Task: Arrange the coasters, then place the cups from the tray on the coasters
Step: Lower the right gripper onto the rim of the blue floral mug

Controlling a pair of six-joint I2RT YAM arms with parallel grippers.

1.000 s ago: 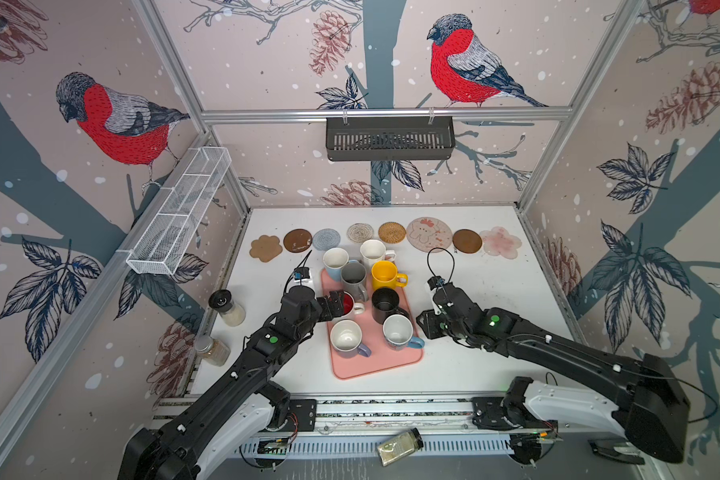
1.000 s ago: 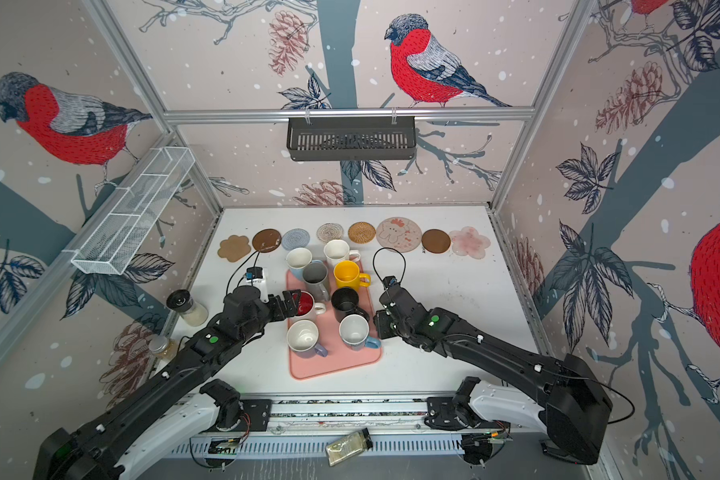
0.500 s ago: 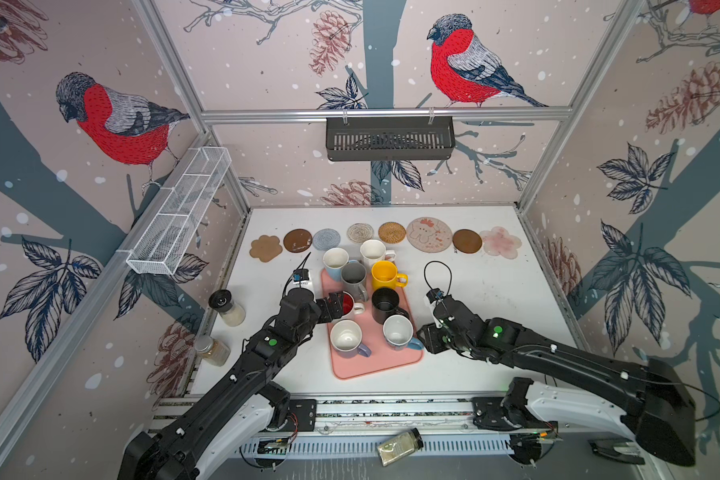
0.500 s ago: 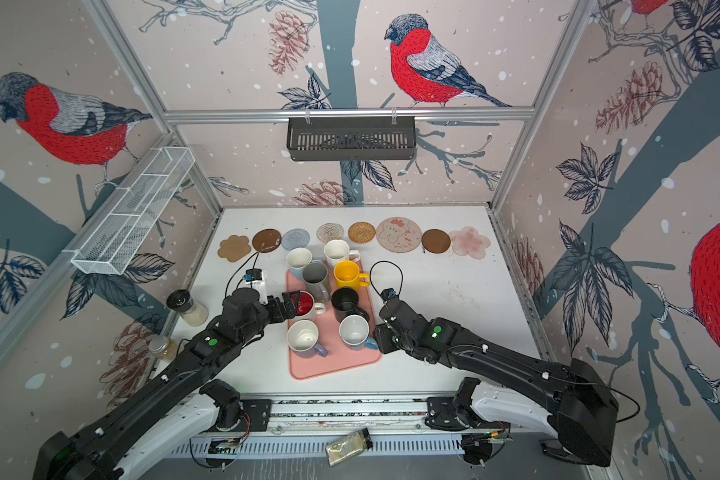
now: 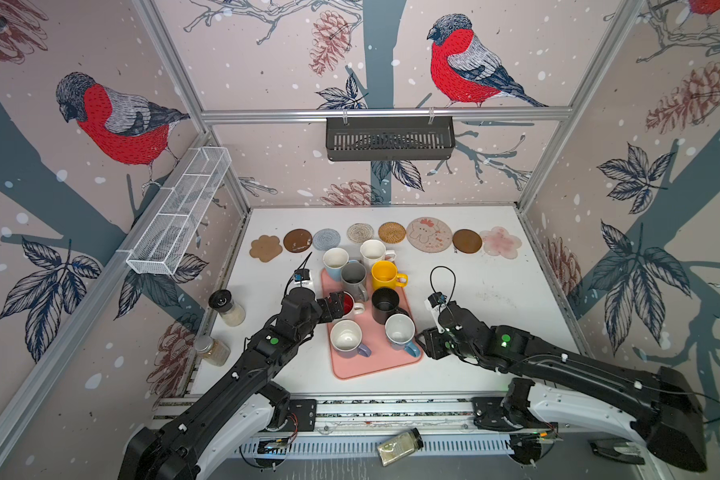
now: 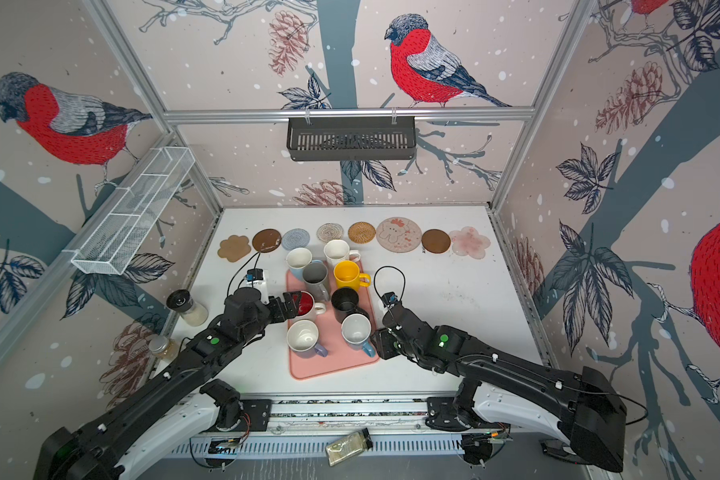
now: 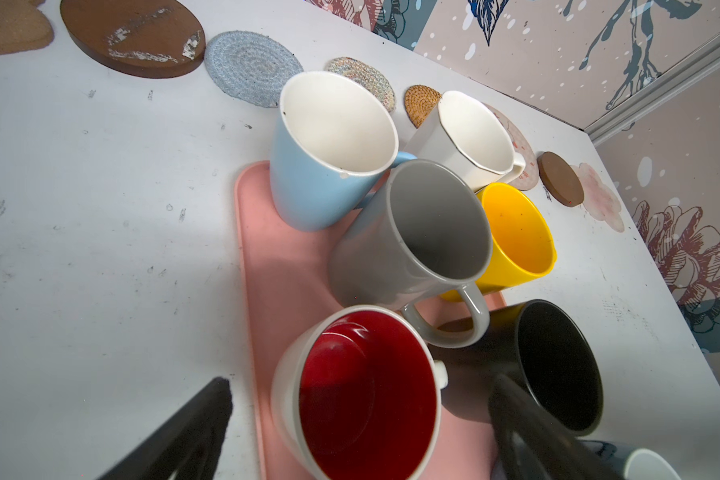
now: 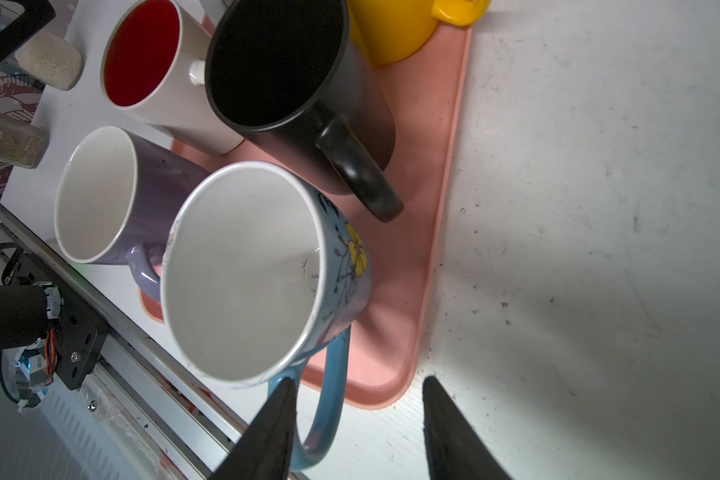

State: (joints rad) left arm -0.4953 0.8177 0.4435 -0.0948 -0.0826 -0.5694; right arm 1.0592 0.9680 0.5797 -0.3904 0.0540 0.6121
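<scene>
blue mug [image 8: 242, 270] handle now sits between the right pincer [image 8: 357, 380] tips, opened wider; left pincer [image 7: 360, 380] stays open.

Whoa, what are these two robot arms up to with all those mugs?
They are moving handled mugs onto small flat coasters. The coasters already lie in a row along the back of the white table, all bare. The mugs crowd the salmon-pink rectangular tray. The left gripper is open around the white mug with the red inside. The right gripper is open, with the handle of the blue flowered mug between its jaws.
</scene>
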